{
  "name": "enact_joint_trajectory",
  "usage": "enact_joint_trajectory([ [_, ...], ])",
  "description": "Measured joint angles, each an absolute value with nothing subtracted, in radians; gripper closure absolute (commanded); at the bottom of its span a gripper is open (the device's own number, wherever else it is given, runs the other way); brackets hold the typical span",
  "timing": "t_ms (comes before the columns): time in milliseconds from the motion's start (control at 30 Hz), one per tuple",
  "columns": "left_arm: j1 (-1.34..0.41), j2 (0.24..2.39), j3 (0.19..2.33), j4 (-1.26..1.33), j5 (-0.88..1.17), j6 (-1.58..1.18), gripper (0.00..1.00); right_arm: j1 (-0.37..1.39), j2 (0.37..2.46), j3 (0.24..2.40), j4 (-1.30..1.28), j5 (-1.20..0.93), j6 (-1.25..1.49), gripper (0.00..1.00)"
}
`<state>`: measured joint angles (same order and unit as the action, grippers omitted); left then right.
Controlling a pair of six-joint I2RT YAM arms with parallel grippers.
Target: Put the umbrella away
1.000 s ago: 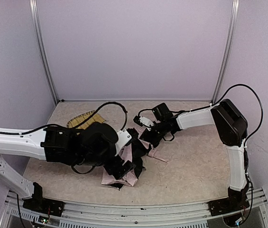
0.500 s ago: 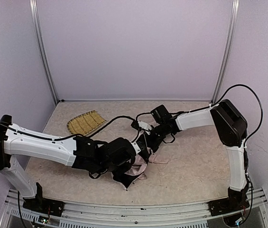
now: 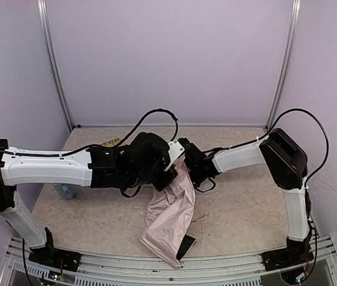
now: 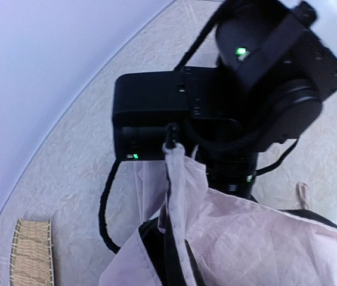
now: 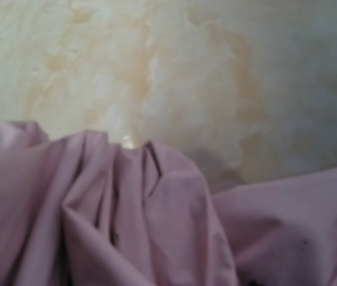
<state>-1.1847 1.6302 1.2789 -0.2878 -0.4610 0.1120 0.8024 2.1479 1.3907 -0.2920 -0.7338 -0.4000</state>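
Fabric of pale pink filled the middle of what we saw: the umbrella (image 3: pixel 171 220) was collapsed and partly lifted off the table (image 3: pixel 246 202). Its top was drawn up to the centre, where the two arms met. From there it draped down toward 6 o'clock, ending near the front edge with a patch of black lining (image 3: pixel 186 245) showing.

The left gripper (image 3: pixel 169 176) reached in from 9 o'clock. It was clenched tight, and we judged it to be pinching the upper fabric of the umbrella (image 4: pixel 234 238), which ran out from under its camera toward the other arm's black wrist (image 4: pixel 263 77).

The right gripper (image 3: pixel 191 162) came in from 3 o'clock and sat just beside the left one, against the same top end. Its fingers were hidden in every view, so we could not tell whether it gripped anything. Its camera showed only bunched folds of the umbrella (image 5: pixel 126 220) close up, with bare table beyond.

The woven tray (image 4: pixel 32 250) lay at about 10 o'clock from the umbrella, largely hidden behind the left arm in the overhead view.
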Motion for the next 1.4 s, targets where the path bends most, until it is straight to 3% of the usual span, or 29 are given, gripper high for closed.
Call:
enact_joint_trajectory([
  [233, -1.166, 1.591, 1.24, -0.266, -0.402, 0.106, 1.0, 0.785, 2.103, 1.36, -0.287, -0.775, -0.364, 0.3],
  [500, -1.208, 1.444, 1.168, -0.249, -0.334, 0.096, 1.0, 0.675, 1.944, 1.354, -0.187, -0.809, -0.207, 0.24],
  [700, -1.213, 1.423, 1.148, -0.239, -0.31, 0.084, 1.0, 0.616, 1.891, 1.335, -0.135, -0.767, -0.078, 0.25],
  [900, -1.207, 1.487, 1.229, -0.245, -0.294, 0.084, 1.0, 0.565, 1.856, 1.183, -0.093, -0.686, 0.049, 0.26],
  [1100, -1.179, 1.569, 1.332, -0.268, -0.265, 0.084, 0.95, 0.536, 1.876, 1.126, -0.083, -0.59, 0.081, 0.35],
  [1400, -0.938, 1.893, 1.657, -0.285, -0.133, 0.025, 1.0, 0.558, 2.041, 1.135, 0.045, -0.701, 0.097, 0.41],
])
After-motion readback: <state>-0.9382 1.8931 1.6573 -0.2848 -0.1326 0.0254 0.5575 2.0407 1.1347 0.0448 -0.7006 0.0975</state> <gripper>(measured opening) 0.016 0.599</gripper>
